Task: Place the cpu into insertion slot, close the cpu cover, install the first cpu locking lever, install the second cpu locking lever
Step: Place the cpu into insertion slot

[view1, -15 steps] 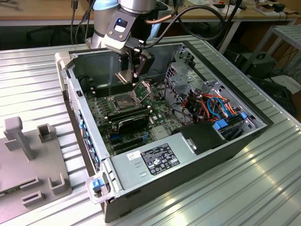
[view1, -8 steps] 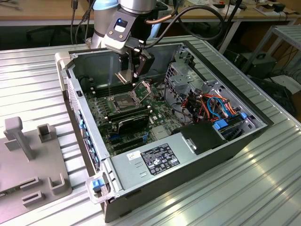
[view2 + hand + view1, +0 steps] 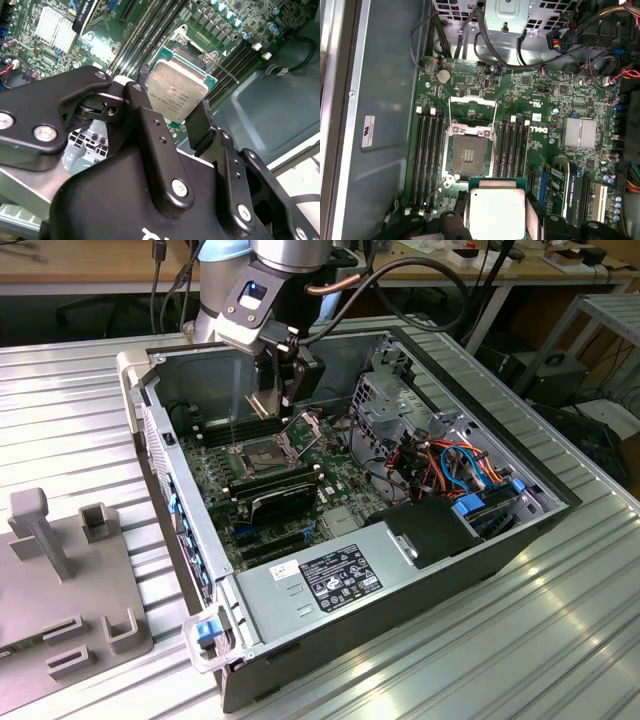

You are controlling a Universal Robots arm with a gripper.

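1. First wrist view shows the cpu [image 3: 496, 219], a small flat square chip with a silvery metal top plate. It is pinched on two opposite edges by the black fingers [image 3: 536, 215] of the gripper [image 3: 497, 209], so the jaws are clamped on the chip.
2. The second wrist view gives the same grip: the cpu [image 3: 177, 92] sits plate-up between the two fingers [image 3: 200, 122], with its other two edges free.
3. In the first wrist view the insertion slot [image 3: 470, 156], a square dark socket rimmed in silver metal, lies bare in the green circuit board [image 3: 535, 107]. It is just beyond the chip's leading edge, between the chip and the cpu cover [image 3: 472, 112].
4. That cover, a thin silver metal frame with a large window, is swung open at the socket's far edge, so nothing lies over the socket.
5. The chip's edges look roughly parallel to the socket's edges. Being square, it has no long axis to line up.
6. Long narrow black memory slots [image 3: 427, 150] flank the socket on both sides.
7. In the exterior view the gripper [image 3: 278, 390] hangs inside the open grey computer case [image 3: 480, 540], above the insertion slot [image 3: 262, 452] and clear of the board. It is offset a little toward the case's far wall, with the raised cover [image 3: 303, 428] beside it.
8. I judge the chip to be held but not yet seated. A short shift along the board toward the cover's hinge edge, then a descent, separates it from the socket.
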